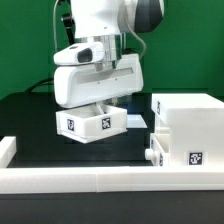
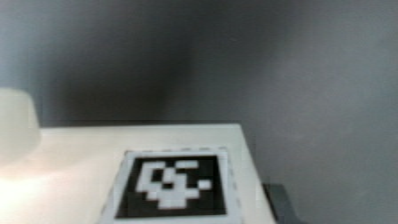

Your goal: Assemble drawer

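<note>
A small white open-top tray [image 1: 88,123] with two marker tags on its near faces hangs slightly tilted under my gripper [image 1: 97,106], which is shut on its upper wall. The boxy white housing [image 1: 187,125] stands at the exterior view's right, with a tag low on its front. A knob [image 1: 150,155] sticks out at its lower left side. In the wrist view a white face of the tray [image 2: 107,150] with a blurred tag [image 2: 175,182] fills the lower part, very close. My fingers are hidden there.
A long low white rail [image 1: 90,179] edges the table along the front and rises at the exterior view's left end [image 1: 6,150]. The black table top [image 1: 30,115] lies behind it. A pale rounded shape [image 2: 15,120] shows at the wrist view's edge.
</note>
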Controlling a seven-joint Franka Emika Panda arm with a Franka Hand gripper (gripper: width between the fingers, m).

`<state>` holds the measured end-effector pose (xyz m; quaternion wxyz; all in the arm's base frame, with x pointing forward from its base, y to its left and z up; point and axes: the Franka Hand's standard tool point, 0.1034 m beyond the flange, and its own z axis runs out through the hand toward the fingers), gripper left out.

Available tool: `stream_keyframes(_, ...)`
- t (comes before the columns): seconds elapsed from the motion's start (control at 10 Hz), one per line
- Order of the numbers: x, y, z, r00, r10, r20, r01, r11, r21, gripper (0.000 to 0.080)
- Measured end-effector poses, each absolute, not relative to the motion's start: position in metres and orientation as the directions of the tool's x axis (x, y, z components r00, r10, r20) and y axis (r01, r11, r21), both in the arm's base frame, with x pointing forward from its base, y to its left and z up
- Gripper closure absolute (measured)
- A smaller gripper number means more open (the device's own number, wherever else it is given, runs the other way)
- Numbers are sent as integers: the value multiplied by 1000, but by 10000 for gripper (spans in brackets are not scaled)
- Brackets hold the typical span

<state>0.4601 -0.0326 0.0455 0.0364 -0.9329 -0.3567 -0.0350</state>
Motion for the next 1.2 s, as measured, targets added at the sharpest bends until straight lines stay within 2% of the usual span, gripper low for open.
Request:
stream_keyframes(0.2,473,-38,50,598,798,74,801,-598,-34,757)
stream_keyframes(0.5,472,-40,49,404,912,73,915,-404,-19,757)
stream_keyframes(0.7,473,-42,49,268,961,67,963,-268,-10,757)
stream_keyframes(1.0,493,-38,55,20,999,42,1000,-21,17,757)
stream_keyframes(1.2,503,-39,57,-32,999,36,999,32,10,757)
